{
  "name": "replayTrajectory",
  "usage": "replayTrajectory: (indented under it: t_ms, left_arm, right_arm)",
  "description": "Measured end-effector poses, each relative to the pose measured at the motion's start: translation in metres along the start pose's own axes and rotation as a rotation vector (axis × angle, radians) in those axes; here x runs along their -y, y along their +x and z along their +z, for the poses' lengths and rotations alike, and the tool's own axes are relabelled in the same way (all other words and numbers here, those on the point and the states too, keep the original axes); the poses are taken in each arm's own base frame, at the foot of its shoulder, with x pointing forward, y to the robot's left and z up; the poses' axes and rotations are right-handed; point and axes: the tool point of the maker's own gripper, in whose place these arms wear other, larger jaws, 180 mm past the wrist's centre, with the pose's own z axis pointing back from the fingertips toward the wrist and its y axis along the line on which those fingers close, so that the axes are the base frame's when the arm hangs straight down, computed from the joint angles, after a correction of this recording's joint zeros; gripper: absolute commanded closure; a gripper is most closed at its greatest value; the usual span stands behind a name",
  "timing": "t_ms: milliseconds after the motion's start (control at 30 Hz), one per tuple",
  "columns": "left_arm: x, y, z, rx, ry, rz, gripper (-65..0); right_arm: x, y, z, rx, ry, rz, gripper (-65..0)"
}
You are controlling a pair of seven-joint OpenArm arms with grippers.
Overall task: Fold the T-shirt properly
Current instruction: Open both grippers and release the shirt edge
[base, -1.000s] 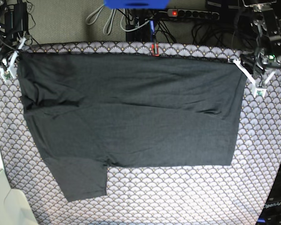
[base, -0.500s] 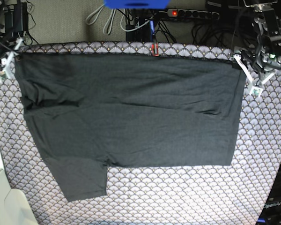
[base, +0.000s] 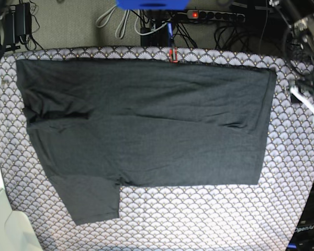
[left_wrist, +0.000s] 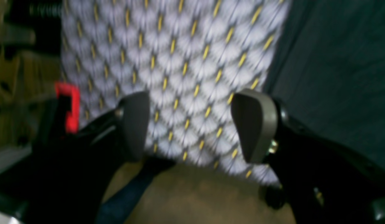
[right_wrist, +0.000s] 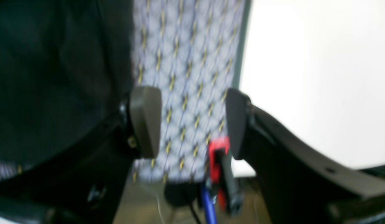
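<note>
T-shirt (base: 146, 125) flat, pincers open (at cloth (base: 199, 219) edges)

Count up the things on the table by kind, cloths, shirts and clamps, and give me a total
T-shirt, dark charcoal: 1
Scallop-patterned cloth, grey: 1
Red clamps at the edges: 3
Total: 5

left tool (left_wrist: 192, 127) hanging with jaws spread wide and nothing between them, right tool (right_wrist: 192, 123) likewise gaping, both gripping nothing
</note>
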Motion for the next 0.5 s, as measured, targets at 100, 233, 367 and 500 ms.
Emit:
replayTrajectory:
  t_ms: [100, 233, 367, 500]
  left_arm:
    - [0.0, 0.028, 0.0, 0.058, -0.002, 0.023, -43.7]
    - [0.005, 0.073, -0.002, 0.142, -0.025, 0.053, -43.7]
    - [0.02, 0.108, -0.016, 0.226, -0.086, 0.061, -43.7]
    - [0.033, 0.111, -0.037, 0.217, -0.133, 0.073, -43.7]
  right_arm:
    - [0.001, 0.036, -0.009, 0.052, -0.015, 0.023, -34.1]
    - [-0.018, 0.087, -0.044, 0.07, 0.004, 0.1, -34.1]
    - [-0.046, 0.109, -0.096, 0.038, 0.067, 0.094, -34.1]
    - [-0.069, 0.133, -0.131, 0.086, 0.152, 0.039, -34.1]
